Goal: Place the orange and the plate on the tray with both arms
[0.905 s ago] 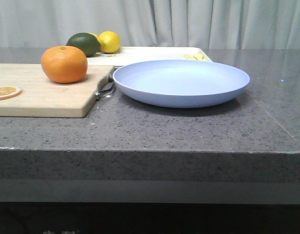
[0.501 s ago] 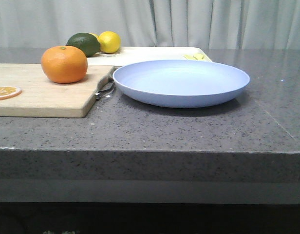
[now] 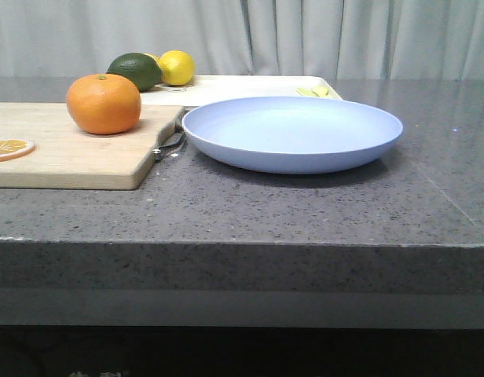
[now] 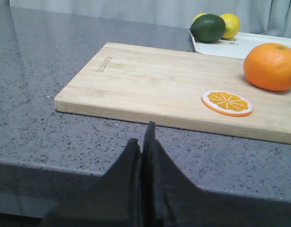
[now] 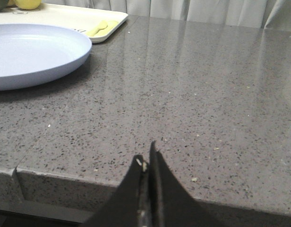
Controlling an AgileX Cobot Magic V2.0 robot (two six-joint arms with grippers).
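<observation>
The orange rests on the right part of a wooden cutting board. To its right, on the counter, lies the pale lavender-blue plate. Behind both is the cream-white tray. My left gripper is shut and empty, low at the counter's front edge before the board. My right gripper is shut and empty too, at the front edge well right of the plate. Neither gripper shows in the front view.
A dark green fruit and a yellow lemon sit on the tray's left end. An orange slice lies on the board. Small yellow pieces are at the tray's right corner.
</observation>
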